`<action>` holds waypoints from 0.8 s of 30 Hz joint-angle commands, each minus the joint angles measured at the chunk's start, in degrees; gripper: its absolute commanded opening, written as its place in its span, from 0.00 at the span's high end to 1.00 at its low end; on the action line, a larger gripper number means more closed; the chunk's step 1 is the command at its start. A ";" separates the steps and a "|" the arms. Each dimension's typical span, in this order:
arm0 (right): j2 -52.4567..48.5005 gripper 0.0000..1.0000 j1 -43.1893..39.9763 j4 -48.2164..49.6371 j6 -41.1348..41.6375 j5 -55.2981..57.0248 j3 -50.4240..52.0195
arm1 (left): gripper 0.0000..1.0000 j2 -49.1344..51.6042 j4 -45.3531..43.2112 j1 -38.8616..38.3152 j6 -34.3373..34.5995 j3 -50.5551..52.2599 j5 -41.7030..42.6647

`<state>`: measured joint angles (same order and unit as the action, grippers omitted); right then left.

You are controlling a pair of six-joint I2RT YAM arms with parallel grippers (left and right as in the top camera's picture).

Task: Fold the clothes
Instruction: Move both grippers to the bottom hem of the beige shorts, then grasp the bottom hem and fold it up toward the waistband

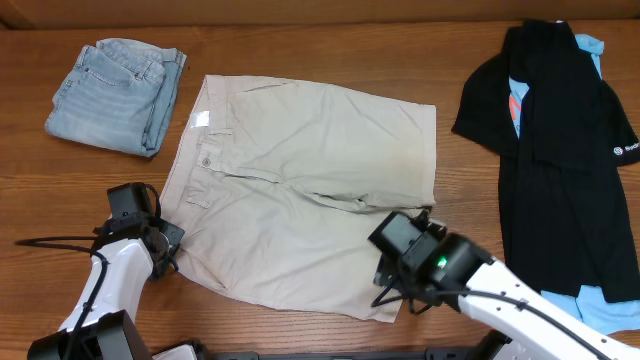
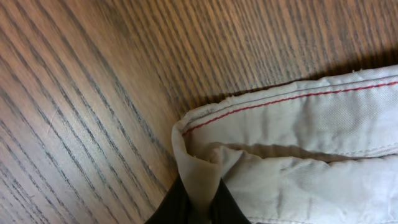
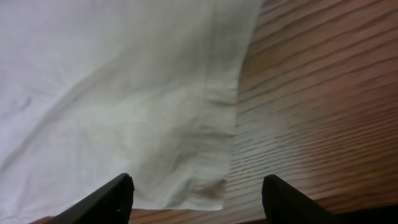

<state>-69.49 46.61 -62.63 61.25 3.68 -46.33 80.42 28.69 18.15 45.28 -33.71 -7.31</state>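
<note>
I have the large beige khaki cotton shorts lying flat in the middle of the wooden bench. A small white label at the waistband is too small to read. My left tool is pinching the waistband corner, beside a line of red stitching. My right tool hangs spread over the hem corner. The black shirt on the right carries a white sleeve logo that I can't read. The folded light-blue denim sits at upper left.
</note>
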 commanded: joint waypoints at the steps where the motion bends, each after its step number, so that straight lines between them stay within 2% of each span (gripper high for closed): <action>1: -0.13 0.34 5.25 4.57 1.77 -1.66 3.61 | 0.96 3.04 -0.87 0.35 0.17 1.73 1.46; 7: -2.36 0.42 10.60 11.74 1.84 -6.51 9.90 | 0.96 3.04 -0.85 0.35 0.13 1.73 2.47; 16: -8.02 0.44 11.26 14.84 3.34 -8.37 12.61 | 0.96 3.04 -0.90 0.35 0.13 1.73 2.47; 19: -10.19 0.60 11.26 15.67 3.32 -8.79 12.61 | 0.96 3.04 -0.85 0.35 -0.11 1.75 2.45; 21: -10.67 0.78 11.23 15.65 3.39 -8.98 12.61 | 0.96 3.04 -0.87 0.35 -0.57 1.73 2.45; 22: -10.67 0.90 11.23 15.45 3.72 -9.01 12.61 | 0.96 3.04 -0.85 0.35 -1.40 1.62 2.47; 23: -10.51 0.96 11.23 15.08 4.24 -9.05 12.55 | 0.96 3.04 -0.63 0.35 -2.62 1.29 2.49; 24: -10.25 0.96 11.23 14.23 5.11 -8.94 12.41 | 0.96 3.04 0.09 0.35 -3.98 0.61 2.49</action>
<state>-79.05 57.49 -47.37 64.66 -5.17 -34.17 80.42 28.71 18.15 44.77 -33.82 -7.09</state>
